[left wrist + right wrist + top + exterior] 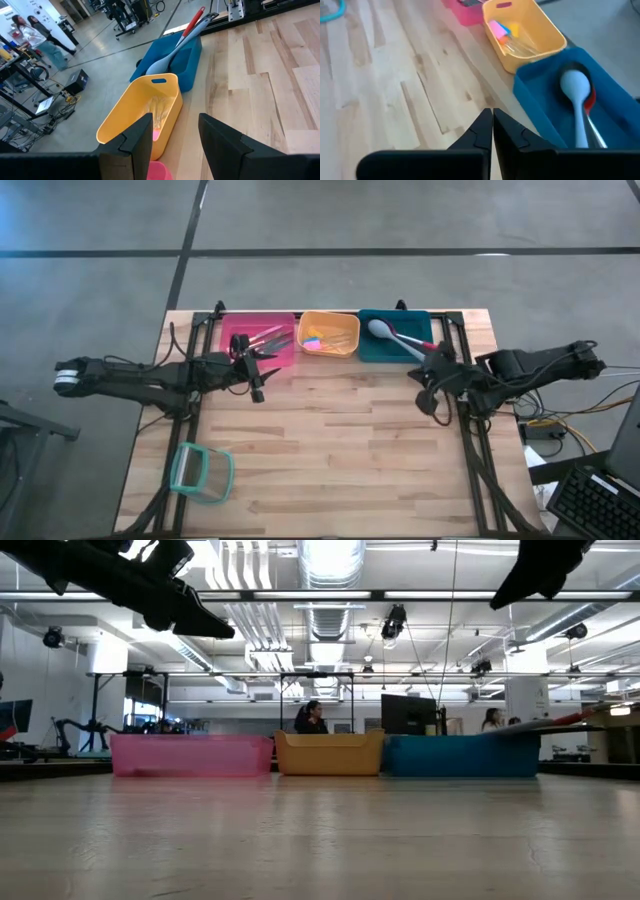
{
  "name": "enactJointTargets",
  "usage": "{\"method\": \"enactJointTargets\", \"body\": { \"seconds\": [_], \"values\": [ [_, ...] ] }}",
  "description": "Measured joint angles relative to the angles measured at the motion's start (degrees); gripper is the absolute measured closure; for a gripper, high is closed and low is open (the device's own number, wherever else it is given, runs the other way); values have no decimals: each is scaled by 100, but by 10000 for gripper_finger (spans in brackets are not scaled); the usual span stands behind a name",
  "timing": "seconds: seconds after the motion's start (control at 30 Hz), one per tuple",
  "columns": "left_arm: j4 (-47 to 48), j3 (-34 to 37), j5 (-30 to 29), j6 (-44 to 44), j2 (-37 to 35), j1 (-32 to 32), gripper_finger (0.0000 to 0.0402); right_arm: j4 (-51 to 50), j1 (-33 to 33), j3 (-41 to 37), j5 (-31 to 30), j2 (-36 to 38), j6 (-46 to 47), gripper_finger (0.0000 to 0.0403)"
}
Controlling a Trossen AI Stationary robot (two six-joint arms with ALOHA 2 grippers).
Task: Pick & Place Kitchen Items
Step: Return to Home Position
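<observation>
2 spoons (402, 339) diagonal in teal bin (374, 353)

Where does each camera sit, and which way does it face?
High view: above the table, facing straight down; shows left hand and right hand before the pink bin, yellow bin and blue bin.
Low view: table height, opposite the bins, facing them level; left arm and right arm overhead.
Left wrist view: looks past its open fingers along the yellow and blue bins.
Right wrist view: looks past its shut fingers the opposite way, over the blue bin's grey spoon.
Shared: all four show the yellow bin.
</observation>
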State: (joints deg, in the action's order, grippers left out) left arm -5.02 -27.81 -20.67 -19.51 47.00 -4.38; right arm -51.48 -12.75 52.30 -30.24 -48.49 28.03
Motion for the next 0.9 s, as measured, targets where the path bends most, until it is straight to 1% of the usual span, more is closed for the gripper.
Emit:
{"method": "enactJointTargets", "body": {
  "seconds": [0.13, 0.33, 0.4, 0.53, 0.7, 0.77, 0.9],
  "values": [
    [-1, 0, 2, 1, 0, 1, 238, 519, 0, -424, 2, 7, -281, 394],
    [-2, 0, 0, 0, 0, 2, 239, 1202, 2, -1194, 4, 1, -326, 394],
    [0, 0, 0, 0, 0, 2, 238, 1724, 20, -1514, -49, 7, -443, 394],
    [0, 0, 0, 1, 0, 0, 238, 3082, 28, -2118, -66, -7, -680, 394],
    [0, 0, 0, 1, 0, 1, 239, 4425, 79, -2782, -151, -7, -1182, 394],
    [0, 0, 1, 0, 0, 1, 238, 4812, 138, -2964, -151, -9, -1303, 394],
    [0, 0, 0, 0, 0, 0, 238, 5219, 386, -3242, -163, 9, -1371, 394]
  ]
}}
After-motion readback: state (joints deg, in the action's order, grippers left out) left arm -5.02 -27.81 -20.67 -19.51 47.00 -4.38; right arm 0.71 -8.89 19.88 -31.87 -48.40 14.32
